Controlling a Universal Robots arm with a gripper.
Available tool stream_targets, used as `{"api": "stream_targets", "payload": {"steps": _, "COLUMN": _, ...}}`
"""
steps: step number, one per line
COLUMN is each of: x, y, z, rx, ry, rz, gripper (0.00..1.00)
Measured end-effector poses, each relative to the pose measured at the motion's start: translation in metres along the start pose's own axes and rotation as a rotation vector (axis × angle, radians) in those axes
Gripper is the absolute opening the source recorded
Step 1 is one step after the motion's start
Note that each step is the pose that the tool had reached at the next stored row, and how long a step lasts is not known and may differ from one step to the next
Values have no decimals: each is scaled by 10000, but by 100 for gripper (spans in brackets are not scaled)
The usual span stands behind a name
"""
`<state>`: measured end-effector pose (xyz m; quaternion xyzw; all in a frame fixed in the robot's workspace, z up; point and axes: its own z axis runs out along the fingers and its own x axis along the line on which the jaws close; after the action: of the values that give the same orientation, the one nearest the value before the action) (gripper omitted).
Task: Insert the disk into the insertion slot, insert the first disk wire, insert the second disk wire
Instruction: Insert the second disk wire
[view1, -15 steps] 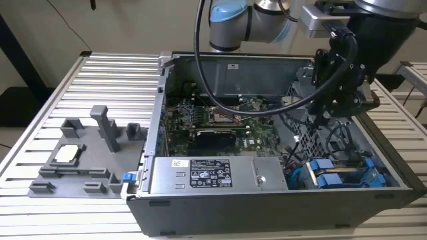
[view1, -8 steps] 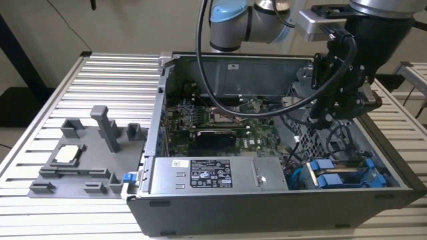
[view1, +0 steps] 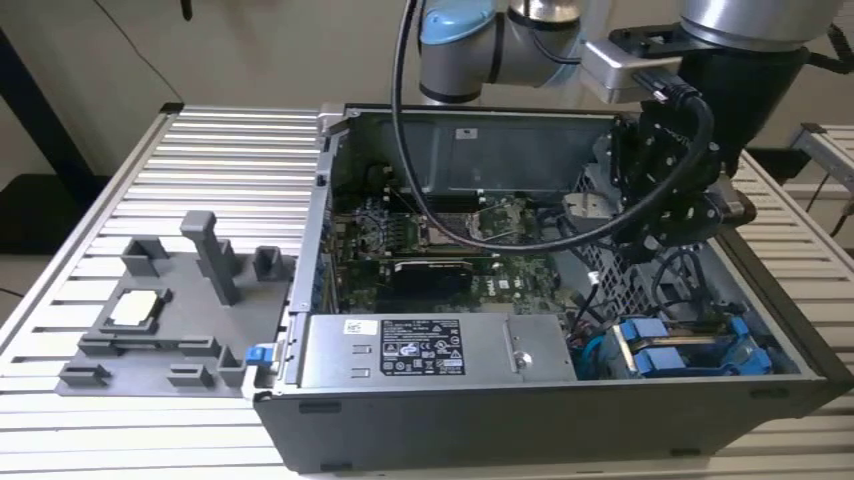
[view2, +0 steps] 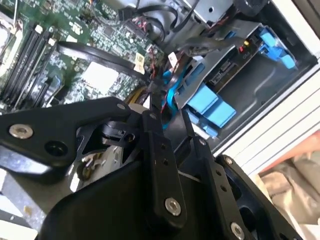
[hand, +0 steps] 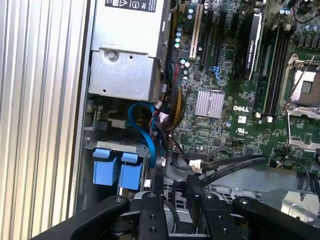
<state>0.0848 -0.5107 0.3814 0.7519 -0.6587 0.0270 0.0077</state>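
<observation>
Exterior view first: the open computer case (view1: 534, 420) lies on the ribbed aluminium tabletop (view1: 134, 170). A grey fixture plate (view1: 160, 310) sits just beside it on the exterior view's left. The arm reaches down into the case and the gripper (view1: 657, 235) hangs over the perforated cage (view1: 614, 270), its tips lost behind black cabling. The disk (view1: 681, 350), in its blue carrier, sits in the insertion slot (view1: 777, 352) in the case corner on the exterior view's right. The power-supply box (view1: 414, 350) has a black-and-white label, but the print is too small for me to make out.

Second wrist view: gripper (view2: 172, 127) up close, fingers (view2: 160, 165) spread with a narrow gap between them. Can't tell if they touch the cable tangle just past them. Beyond that, the disk (view2: 215, 107) shows its blue tabs inside the grey walls of the insertion slot (view2: 265, 90).

First wrist view: gripper (hand: 174, 194) is cut off at the frame edge, with the fingers (hand: 150, 210) apart again. The disk (hand: 117, 170) is just blue tabs here. A blue cable (hand: 145, 130) loops from beside the power-supply box (hand: 127, 60), whose label is cropped. Two flat black cables (hand: 230, 167) with small white tags run just past the fingertips. The green motherboard (hand: 225, 135) carries a white logo and a silver heatsink (hand: 210, 104).
</observation>
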Motion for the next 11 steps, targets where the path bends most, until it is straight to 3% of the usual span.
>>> {"api": "stream_targets", "payload": {"steps": 3, "x": -46, "y": 89, "z": 28, "rx": 207, "ry": 33, "rz": 9, "gripper": 33}}
{"api": "stream_targets", "payload": {"steps": 5, "x": -87, "y": 99, "z": 44, "rx": 349, "ry": 59, "rz": 0, "gripper": 33}}
{"api": "stream_targets", "payload": {"steps": 8, "x": -132, "y": 104, "z": 58, "rx": 647, "ry": 175, "rz": -29, "gripper": 33}}
{"api": "stream_targets", "payload": {"steps": 11, "x": -167, "y": 126, "z": 87, "rx": 842, "ry": 216, "rz": -27, "gripper": 33}}
